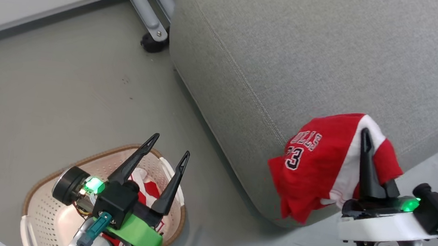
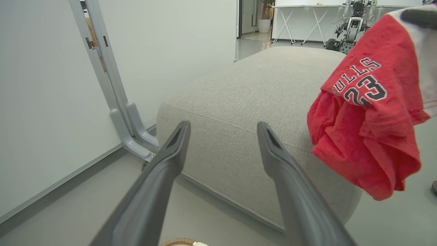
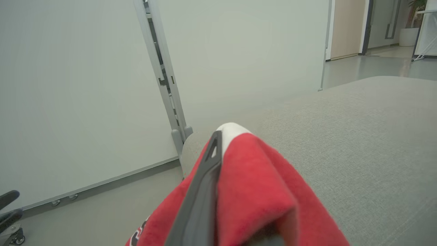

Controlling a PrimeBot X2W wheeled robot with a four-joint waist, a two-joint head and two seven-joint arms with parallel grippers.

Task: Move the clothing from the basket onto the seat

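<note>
Overhead first, from the head view. The right gripper (image 1: 368, 150) pinches a red jersey (image 1: 317, 167): one dark finger lies over the cloth and the other is hidden under it. The jersey hangs bunched at the near corner of the seat (image 1: 314, 47), draping past the seat's rounded edge. I cannot tell whether it touches the fabric. It is held high, probably so the hem clears that edge. The left gripper (image 1: 171, 144), fingers spread and holding nothing, hovers over the basket (image 1: 44, 182). The basket stands on the floor (image 1: 62, 88), well apart from the seat's long side. More clothing (image 1: 152, 193) lies inside it.

- Left wrist view: the left gripper (image 2: 223, 125) is open and points at the seat (image 2: 256, 85). The jersey (image 2: 368, 130) hangs beside the seat's corner, folds slack. The basket's rim (image 2: 177, 243) shows just below the fingers.
- Right wrist view: the right gripper (image 3: 232, 143) is draped in the jersey (image 3: 259, 191). The seat (image 3: 358, 136) is bare to the right of the gripper.

Judgement: the seat top offers wide free room. The only near obstacle is a grey frame leg (image 1: 149, 12) on a caster at the seat's far corner, away from the carry path. The jersey must go further inboard of the seam before release, or it may slide off.
</note>
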